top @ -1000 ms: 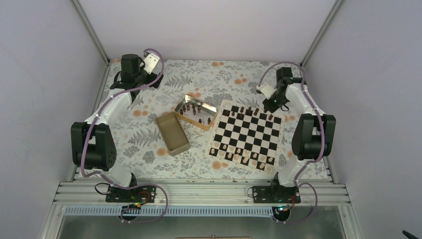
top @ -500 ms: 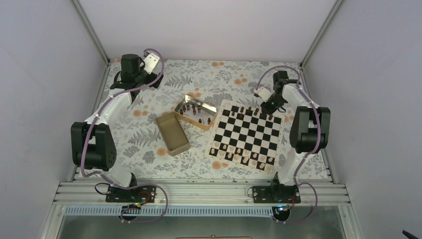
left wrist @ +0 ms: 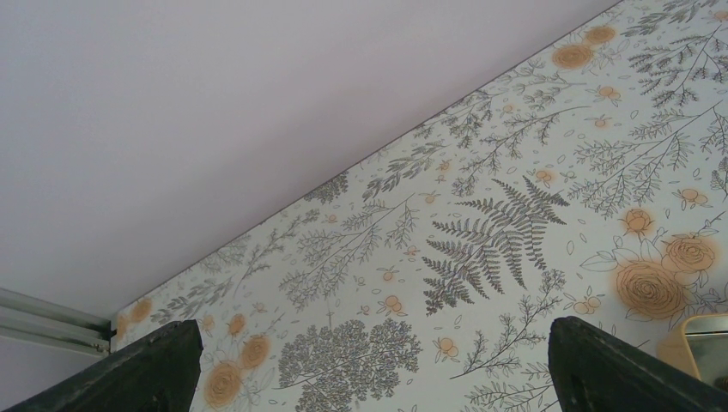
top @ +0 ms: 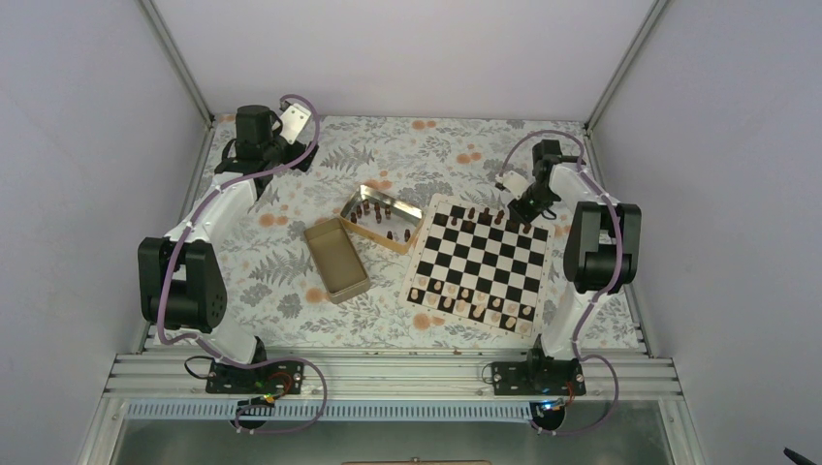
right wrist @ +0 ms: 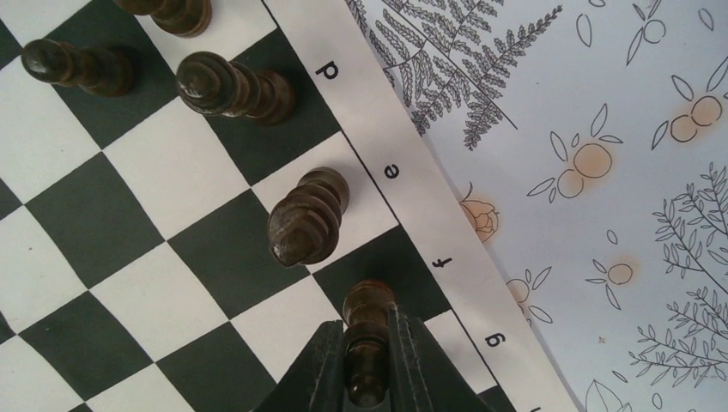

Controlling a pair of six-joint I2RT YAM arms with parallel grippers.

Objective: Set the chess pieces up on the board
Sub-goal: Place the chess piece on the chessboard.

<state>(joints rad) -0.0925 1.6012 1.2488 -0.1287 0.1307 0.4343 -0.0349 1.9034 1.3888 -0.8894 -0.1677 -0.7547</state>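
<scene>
Between the fingers (right wrist: 322, 369) of the right gripper (right wrist: 366, 333) we see a dark chess piece (right wrist: 369, 300) clamped by its body, its base poking out past the fingertips. It sits over the dark square beside the letter f, in the outermost row of the board (right wrist: 359, 121). We cannot tell whether its base is already touching the square.

Just beside it, on the e square, stands a neighbouring piece (right wrist: 309, 215), and further along that row are more dark pieces (right wrist: 232, 86). In the overhead view the pale pieces (top: 465, 300) line the near side of the board. More dark ones wait in the open tin (top: 380, 218) just to the board's left.

We judge the step in hand to be setting this piece down on f. To do it well, we should lower it straight and keep it upright and centred in the square. We should part the fingers only a little, since the e-square piece is close, then lift straight up clear of both heads before swinging toward the tin.

The left gripper (left wrist: 386, 378) hangs over the flowered cloth (left wrist: 489, 240) at the far left, fingers spread wide, grasping nothing.
</scene>
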